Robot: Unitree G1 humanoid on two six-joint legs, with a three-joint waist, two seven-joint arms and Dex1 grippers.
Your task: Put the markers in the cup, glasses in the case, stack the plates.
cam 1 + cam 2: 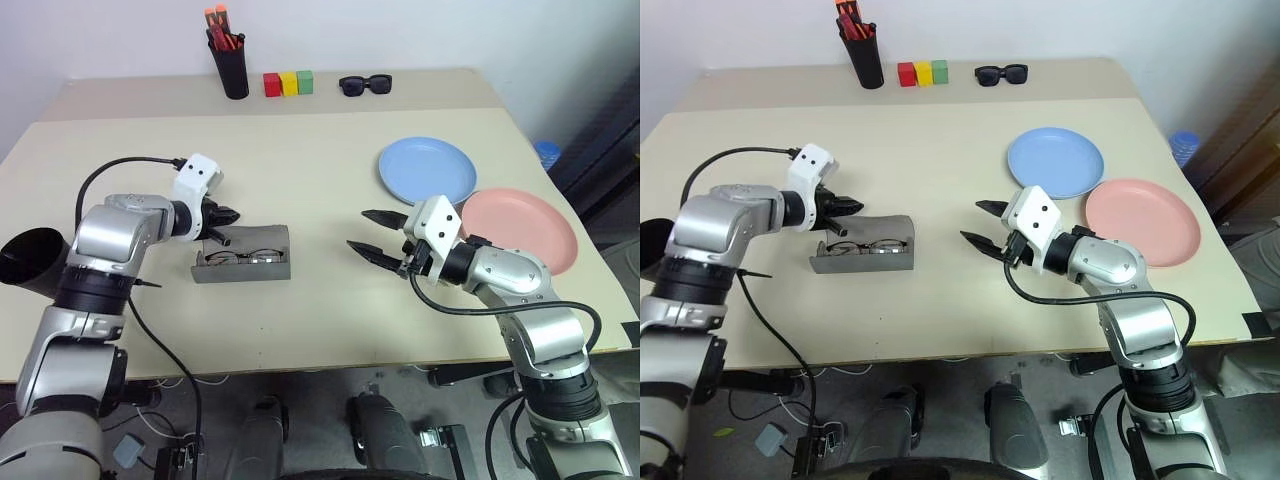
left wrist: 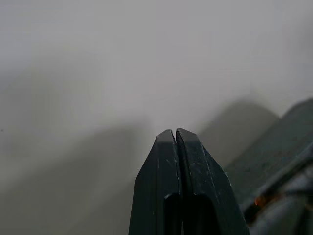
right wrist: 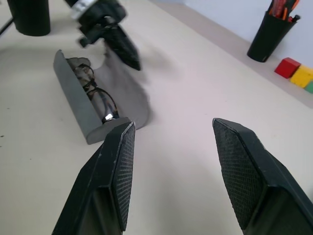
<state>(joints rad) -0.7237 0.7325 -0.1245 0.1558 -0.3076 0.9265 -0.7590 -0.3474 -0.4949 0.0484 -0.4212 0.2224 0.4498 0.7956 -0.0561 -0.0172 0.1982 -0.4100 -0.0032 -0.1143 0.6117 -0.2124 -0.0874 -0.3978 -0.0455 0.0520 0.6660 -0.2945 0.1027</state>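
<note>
beige table against a pale wall, scene read left to right. black cup sits at the far left edge, partly cut off by the frame and hidden behind the left arm. left gripper has its fingers pressed together, nothing between them, angled down with the tips just behind the raised back flap of the grey case; cannot tell whether they touch it. case lies open, glasses inside, frame partly masked by the front wall. back edge: black pen holder with orange-capped pens, then red, yellow, green blocks, then black sunglasses. right gripper near table centre, fingers spread and empty, held about level above the surface, pointing left toward the case, well apart from it. blue plate and pink plate lie side by side at the right, unstacked, rims close together; the right arm covers the pink plate's near left rim. blue object at the far right edge, too small to identify.
</note>
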